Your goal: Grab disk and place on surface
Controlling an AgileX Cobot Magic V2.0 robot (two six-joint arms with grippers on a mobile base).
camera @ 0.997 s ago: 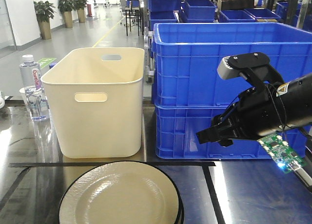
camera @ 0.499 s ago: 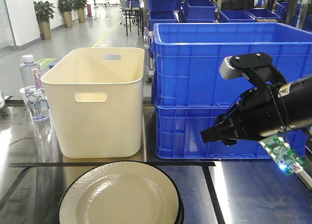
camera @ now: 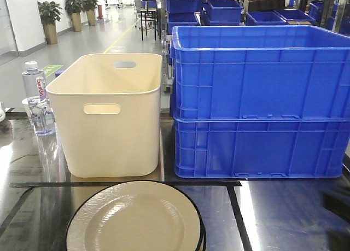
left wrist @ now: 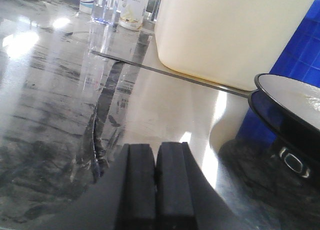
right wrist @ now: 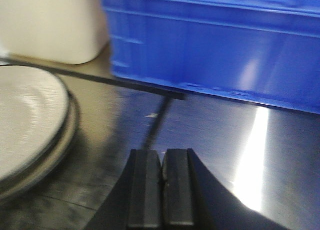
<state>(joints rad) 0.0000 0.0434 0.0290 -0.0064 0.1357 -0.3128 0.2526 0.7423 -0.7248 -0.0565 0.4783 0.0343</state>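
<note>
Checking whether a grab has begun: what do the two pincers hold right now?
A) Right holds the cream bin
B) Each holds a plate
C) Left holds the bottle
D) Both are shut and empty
D: in the wrist views the left pincer and the right pincer each have their pads pressed together with nothing between, above the tabletop.
</note>
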